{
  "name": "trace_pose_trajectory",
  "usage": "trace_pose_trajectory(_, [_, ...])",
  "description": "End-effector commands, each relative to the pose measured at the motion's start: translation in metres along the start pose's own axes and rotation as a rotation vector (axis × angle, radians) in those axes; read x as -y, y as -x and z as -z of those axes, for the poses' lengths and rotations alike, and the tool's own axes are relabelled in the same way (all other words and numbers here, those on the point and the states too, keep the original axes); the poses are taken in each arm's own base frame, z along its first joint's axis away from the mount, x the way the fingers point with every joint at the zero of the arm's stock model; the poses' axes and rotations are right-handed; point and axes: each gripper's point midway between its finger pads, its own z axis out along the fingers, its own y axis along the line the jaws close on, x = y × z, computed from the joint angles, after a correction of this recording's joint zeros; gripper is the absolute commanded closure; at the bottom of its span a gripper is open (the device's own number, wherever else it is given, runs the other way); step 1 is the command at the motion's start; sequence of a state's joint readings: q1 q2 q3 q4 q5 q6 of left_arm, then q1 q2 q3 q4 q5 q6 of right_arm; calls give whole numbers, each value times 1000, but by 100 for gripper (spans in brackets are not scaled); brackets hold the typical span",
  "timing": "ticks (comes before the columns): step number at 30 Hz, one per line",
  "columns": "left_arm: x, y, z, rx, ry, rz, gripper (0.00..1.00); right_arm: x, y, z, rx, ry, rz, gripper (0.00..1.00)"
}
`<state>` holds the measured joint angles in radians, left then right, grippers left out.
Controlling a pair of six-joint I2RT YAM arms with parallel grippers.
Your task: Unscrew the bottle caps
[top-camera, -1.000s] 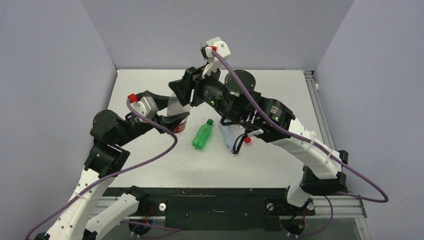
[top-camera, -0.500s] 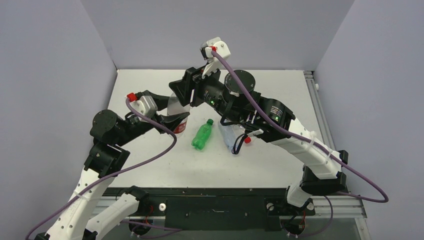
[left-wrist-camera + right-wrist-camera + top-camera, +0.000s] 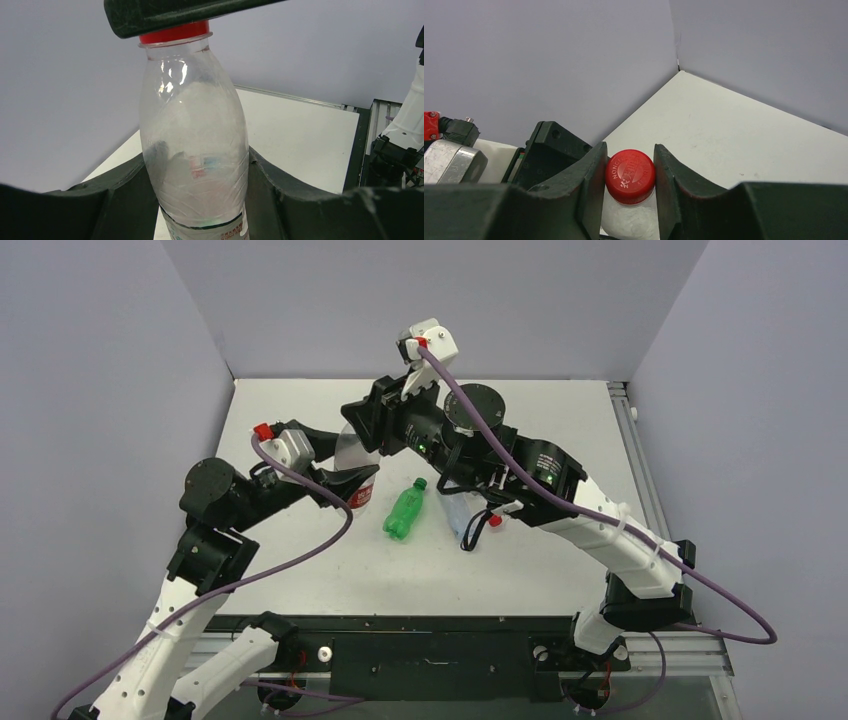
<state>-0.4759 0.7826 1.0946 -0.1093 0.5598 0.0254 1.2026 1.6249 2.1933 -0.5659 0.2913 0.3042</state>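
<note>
One red cap (image 3: 630,170) sits on an upright clear bottle (image 3: 195,150) with a red label. The right fingers (image 3: 586,190) reach in level from the right and pinch it from both sides. Lower down, the left fingers (image 3: 125,200) clamp the bottle's body, holding it over the left rear of the worktop (image 3: 560,410); whether its base touches the surface I cannot tell. Near it to the right, a green bottle (image 3: 404,510) lies on its side with its green cap (image 3: 421,482) on. Just beside that, a pale clear bottle (image 3: 455,512) lies partly under the right arm.
</note>
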Motion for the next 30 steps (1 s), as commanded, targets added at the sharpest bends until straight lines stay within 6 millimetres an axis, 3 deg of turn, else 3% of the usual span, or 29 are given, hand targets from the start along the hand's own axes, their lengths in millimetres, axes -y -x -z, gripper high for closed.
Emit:
trace_pose_trajectory(1, [4,32,2,78,-18,-32,89,-4,13,9,34,42,-11,100])
trace_pose_trajectory(4, [7,36,0,88,-33,-6,89,-15,12,13,16,118,15,100])
trace_pose_trajectory(8, [25,50,1,118,-131,26,90,-45,10,36,-21,372,75,100])
trace_pose_trajectory(15, [68,81,11,157,-376,145,96,-97,21,113,-7,866,75,100])
trace_pose_trajectory(20, [95,100,23,162,-549,221,97,-118,26,146,10,1039,100,100])
trace_pose_trajectory(25, [102,109,27,156,-595,270,100,-120,23,155,16,1078,130,100])
trace_pose_trajectory(27, [102,110,27,157,-593,267,100,-117,22,152,12,1058,143,100])
trace_pose_trajectory(30, [98,105,24,159,-564,243,100,-98,28,135,17,889,157,98])
